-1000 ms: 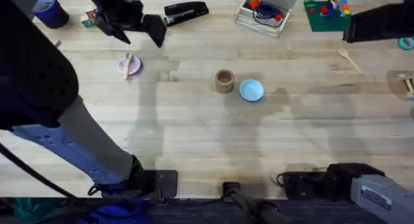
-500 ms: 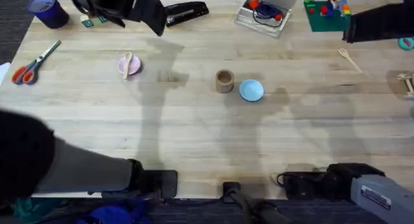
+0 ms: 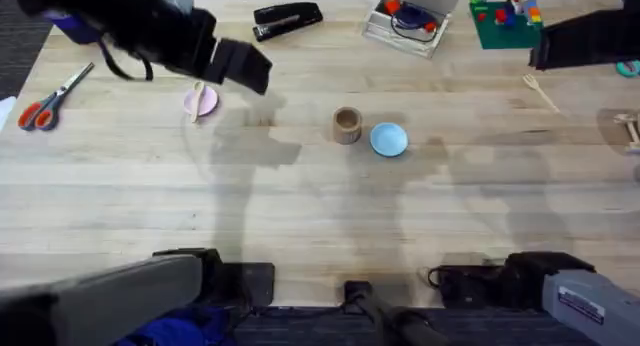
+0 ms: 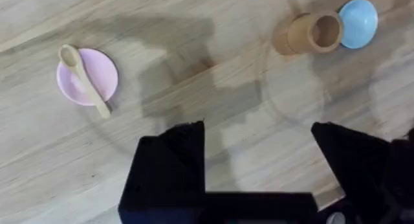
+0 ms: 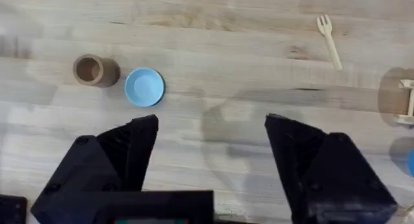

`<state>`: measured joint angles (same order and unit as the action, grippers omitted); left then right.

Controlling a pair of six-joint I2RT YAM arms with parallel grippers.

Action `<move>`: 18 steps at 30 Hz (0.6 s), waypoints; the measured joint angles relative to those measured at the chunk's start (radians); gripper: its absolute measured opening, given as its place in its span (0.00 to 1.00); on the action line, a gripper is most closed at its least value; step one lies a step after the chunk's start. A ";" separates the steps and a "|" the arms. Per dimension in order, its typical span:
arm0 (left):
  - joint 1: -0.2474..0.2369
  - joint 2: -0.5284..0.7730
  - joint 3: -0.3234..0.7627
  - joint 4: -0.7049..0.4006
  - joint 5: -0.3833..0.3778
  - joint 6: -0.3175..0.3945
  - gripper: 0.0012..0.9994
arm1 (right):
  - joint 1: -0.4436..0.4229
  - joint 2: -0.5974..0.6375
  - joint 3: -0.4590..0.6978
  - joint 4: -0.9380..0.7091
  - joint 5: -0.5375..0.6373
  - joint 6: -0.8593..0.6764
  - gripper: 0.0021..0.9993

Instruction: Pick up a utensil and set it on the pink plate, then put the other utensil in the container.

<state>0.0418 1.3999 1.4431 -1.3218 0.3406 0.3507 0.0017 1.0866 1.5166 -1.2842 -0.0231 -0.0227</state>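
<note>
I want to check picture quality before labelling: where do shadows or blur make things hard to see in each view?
Overhead: the left arm is large, dark and blurred near the pink plate; soft arm shadows lie on the table. Left wrist: a shadow falls between the spoon and the wooden cup, both still clear. Right wrist: the fork is small but sharp; a faint shadow lies beside the blue dish.

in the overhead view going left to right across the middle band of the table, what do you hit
scissors → wooden spoon lying on the pink plate → wooden cup → blue dish → wooden fork
</note>
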 joint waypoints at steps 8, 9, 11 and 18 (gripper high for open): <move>0.000 -0.061 -0.050 -0.023 0.035 -0.005 1.00 | 0.000 0.000 0.000 0.000 0.000 0.000 1.00; 0.000 -0.061 -0.050 -0.025 0.035 -0.017 1.00 | 0.000 0.000 0.000 0.000 0.000 0.000 1.00; 0.000 -0.060 -0.050 -0.026 0.037 -0.039 1.00 | 0.000 0.000 0.000 0.000 0.000 0.000 1.00; 0.000 -0.060 -0.051 -0.019 0.056 -0.075 1.00 | 0.000 0.000 0.000 0.003 0.000 0.000 1.00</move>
<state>0.0418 1.3396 1.3918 -1.3411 0.3965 0.2760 0.0017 1.0864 1.5166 -1.2810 -0.0231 -0.0227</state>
